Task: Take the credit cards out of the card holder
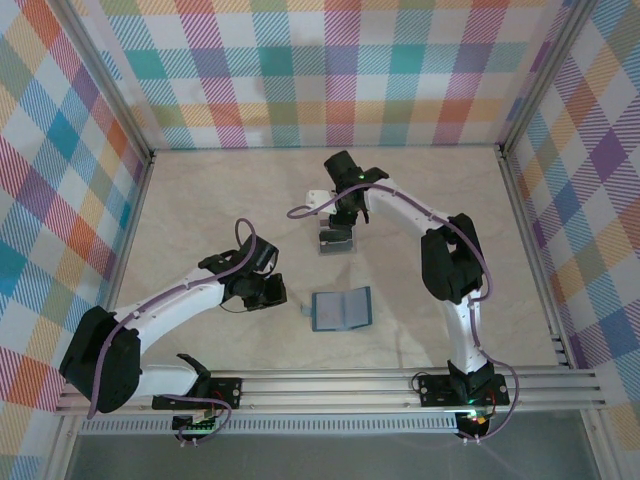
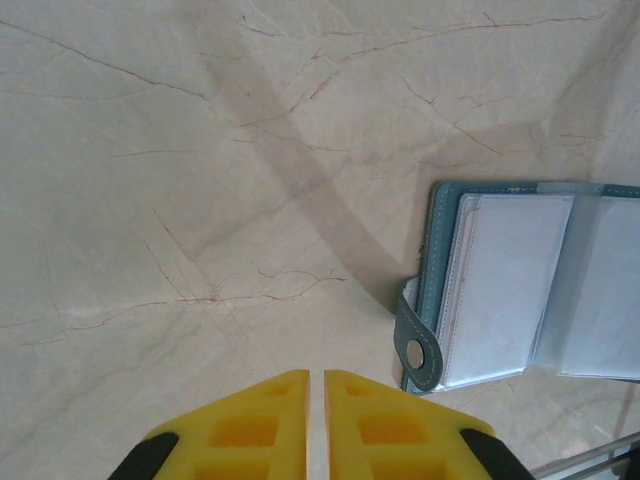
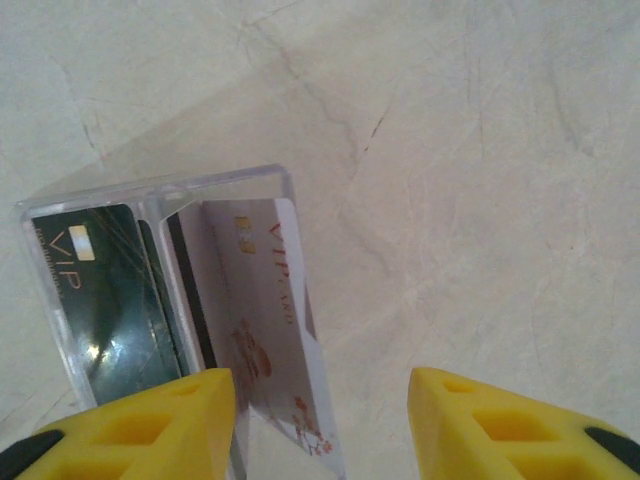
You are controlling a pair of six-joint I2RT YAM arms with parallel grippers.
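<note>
The teal card holder (image 1: 341,309) lies open on the marble table; in the left wrist view the card holder (image 2: 500,290) shows pale pockets and its tab (image 2: 420,345). My left gripper (image 2: 317,420) is shut on nothing, hovering left of the holder; from above the left gripper (image 1: 272,295) sits beside the holder's left edge. Further back my right gripper (image 1: 340,218) hangs over the credit cards (image 1: 336,240). A dark card (image 3: 110,300) lies in a clear box and a white card (image 3: 260,310) leans on its wall. The right gripper (image 3: 320,425) is open, the white card by its left finger.
The clear plastic box (image 3: 160,190) stands behind the holder at mid-table. My right arm's white wrist bracket hovers over it. A metal rail (image 1: 330,385) runs along the near edge, and plaid walls (image 1: 330,70) close three sides.
</note>
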